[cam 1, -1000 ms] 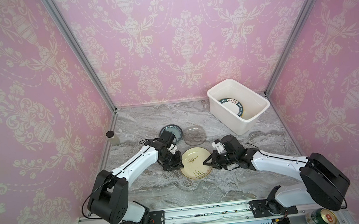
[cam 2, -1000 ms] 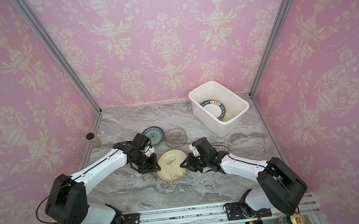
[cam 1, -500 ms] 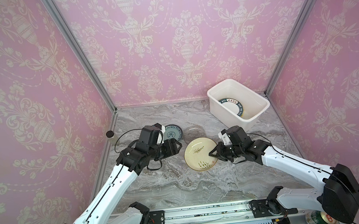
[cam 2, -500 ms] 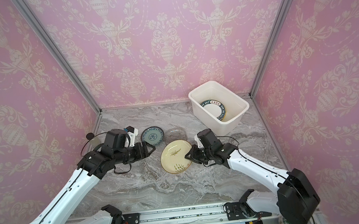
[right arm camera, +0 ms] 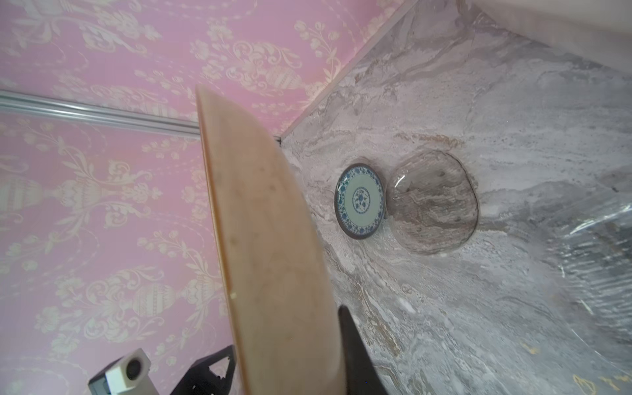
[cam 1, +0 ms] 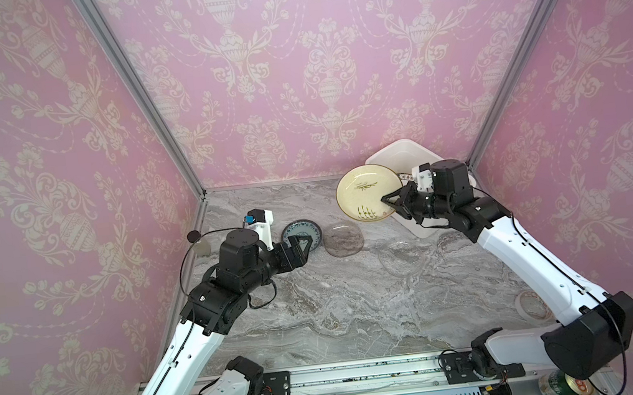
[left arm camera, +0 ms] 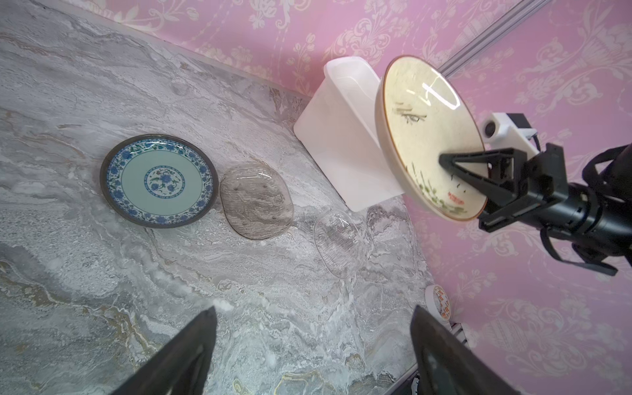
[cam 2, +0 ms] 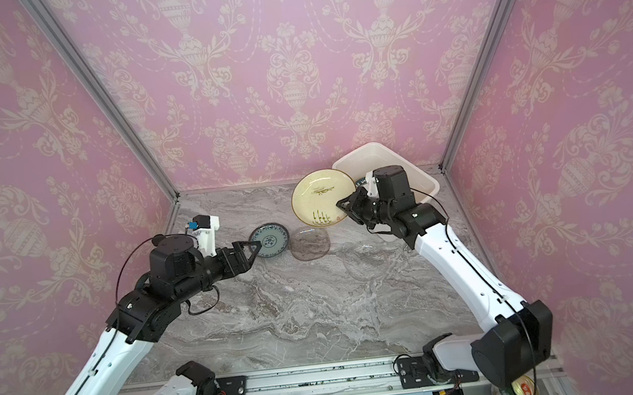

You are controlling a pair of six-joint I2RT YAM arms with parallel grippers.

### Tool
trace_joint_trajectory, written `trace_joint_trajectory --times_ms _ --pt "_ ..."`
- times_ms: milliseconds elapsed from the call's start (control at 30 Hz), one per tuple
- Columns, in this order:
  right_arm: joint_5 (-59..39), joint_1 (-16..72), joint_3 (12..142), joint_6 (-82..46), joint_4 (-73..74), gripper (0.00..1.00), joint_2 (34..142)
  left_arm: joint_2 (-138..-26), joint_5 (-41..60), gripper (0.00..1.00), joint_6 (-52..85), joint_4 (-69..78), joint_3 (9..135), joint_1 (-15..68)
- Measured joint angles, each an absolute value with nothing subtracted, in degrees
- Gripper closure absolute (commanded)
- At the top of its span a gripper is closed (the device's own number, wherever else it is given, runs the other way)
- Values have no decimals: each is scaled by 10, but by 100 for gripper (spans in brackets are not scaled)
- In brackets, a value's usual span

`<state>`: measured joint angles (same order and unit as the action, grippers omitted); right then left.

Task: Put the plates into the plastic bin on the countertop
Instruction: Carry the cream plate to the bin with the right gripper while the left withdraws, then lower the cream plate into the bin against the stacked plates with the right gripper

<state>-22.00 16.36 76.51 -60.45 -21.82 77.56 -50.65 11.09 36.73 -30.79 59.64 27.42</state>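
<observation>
My right gripper [cam 1: 391, 202] pinches the cream plate [cam 1: 362, 191] by its rim, tilted beside the plastic bin [cam 1: 402, 148], probably to slide it in edgewise. Left gripper [cam 1: 301, 248] gapes empty near the teal plate [left arm camera: 159, 180] on the countertop [cam 1: 358, 302].

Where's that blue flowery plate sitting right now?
In both top views the teal floral plate lies flat on the countertop, left of centre, just ahead of the left gripper, with the smoky glass plate beside it on its right.

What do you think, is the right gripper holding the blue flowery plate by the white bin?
No. The right gripper holds the pale yellow plate by the white bin; the left wrist view shows it, with the blue flowery plate lying on the countertop.
</observation>
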Motion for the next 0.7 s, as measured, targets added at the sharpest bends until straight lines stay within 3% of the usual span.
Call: trace_joint_trajectory --times_ms 400,700 --pt "-204 24 812 -707 -148 100 932 -623 173 7 316 -197 607 274" --pt "-186 -15 828 -730 -109 100 998 -739 190 7 281 -203 730 276"
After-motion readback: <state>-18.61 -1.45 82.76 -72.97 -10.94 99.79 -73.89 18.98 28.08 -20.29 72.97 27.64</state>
